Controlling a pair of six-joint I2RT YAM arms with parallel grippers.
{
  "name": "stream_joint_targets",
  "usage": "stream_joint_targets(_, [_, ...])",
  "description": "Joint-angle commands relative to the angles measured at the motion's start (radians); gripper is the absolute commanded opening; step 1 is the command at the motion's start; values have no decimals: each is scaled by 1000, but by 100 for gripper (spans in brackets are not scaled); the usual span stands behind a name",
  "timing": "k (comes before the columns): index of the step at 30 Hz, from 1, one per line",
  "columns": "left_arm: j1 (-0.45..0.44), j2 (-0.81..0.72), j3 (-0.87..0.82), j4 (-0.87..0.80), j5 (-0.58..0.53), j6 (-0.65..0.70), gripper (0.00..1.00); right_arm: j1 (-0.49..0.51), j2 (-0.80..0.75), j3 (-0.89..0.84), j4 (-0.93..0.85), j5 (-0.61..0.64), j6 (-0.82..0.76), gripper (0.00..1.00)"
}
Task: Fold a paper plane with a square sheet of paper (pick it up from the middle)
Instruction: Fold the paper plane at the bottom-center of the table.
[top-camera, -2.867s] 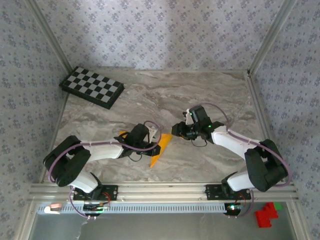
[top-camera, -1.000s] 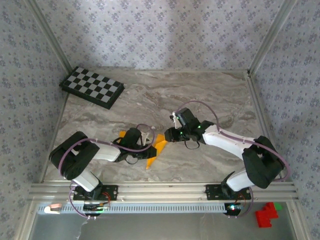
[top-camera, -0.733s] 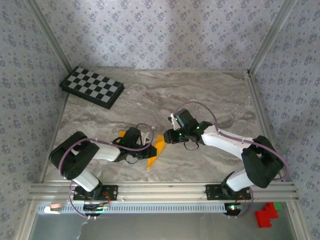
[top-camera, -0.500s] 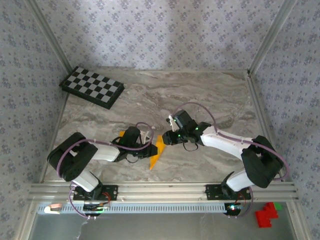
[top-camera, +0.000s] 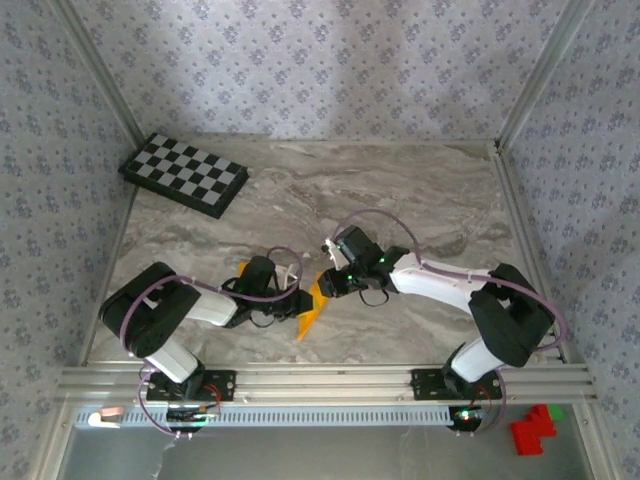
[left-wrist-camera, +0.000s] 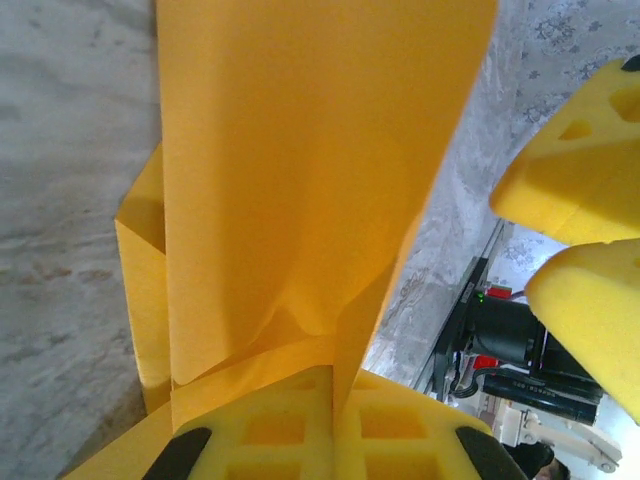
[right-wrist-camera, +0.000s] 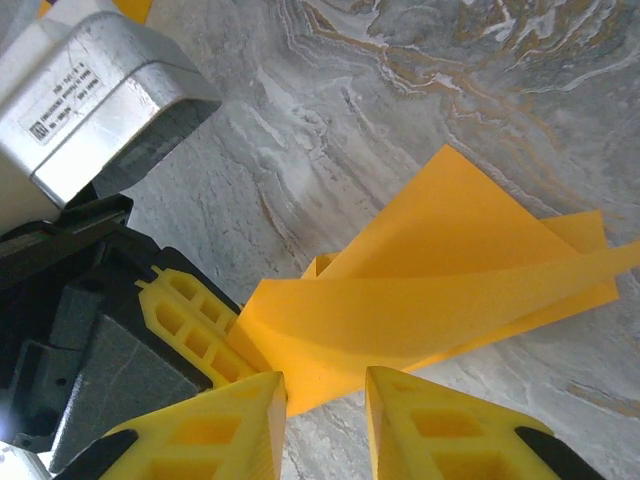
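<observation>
Pinching the creased square sheet of paper (left-wrist-camera: 300, 150) between its yellow pads at the bottom of the left wrist view, the left gripper (left-wrist-camera: 335, 405) is clamped on it. The right gripper (right-wrist-camera: 325, 400) stands narrowly parted, with the sheet's lower edge just at its gap. Overhead, the sheet sits lower centre over the tabletop (top-camera: 400, 190), and a checkered board (top-camera: 185, 175) lies upper left.

Left end effector (top-camera: 303, 301) clamped shut, right end effector (right-wrist-camera: 325, 415) slightly parted, the two facing tip to tip
</observation>
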Motion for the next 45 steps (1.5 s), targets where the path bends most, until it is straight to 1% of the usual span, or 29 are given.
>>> stream_joint_targets(1, [19,19,-16,70,41,-38,0,21,33,39,1,-10,-35,27])
stream_joint_targets(12, [52,27,-50,97,55,-52,0,50,113,94,-1,-9,-56,23])
stream_joint_targets(27, [58,82,-86,181,39,-99,0,43,223,151,13,-17,-70,19])
stream_joint_targets(45, [58,74,-120,164,3,-98,0,31,305,192,14,-28,-87,18])
